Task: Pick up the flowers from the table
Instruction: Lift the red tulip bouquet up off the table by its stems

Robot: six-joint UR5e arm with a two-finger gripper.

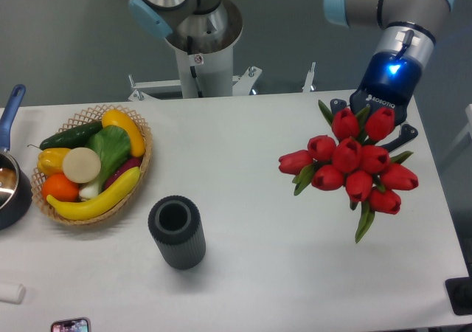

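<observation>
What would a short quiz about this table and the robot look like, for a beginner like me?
1. True or false: the flowers lie flat on the table, untouched.
2. What stands nearest the front edge of the table? A) the wicker basket B) the dark ribbed cylinder C) the blue pot
3. Fill in: the long yellow fruit in the basket is a ____.

Key
1. False. The bunch hangs from the gripper; its fingers show on either side of the top blooms.
2. B.
3. Banana.
</observation>
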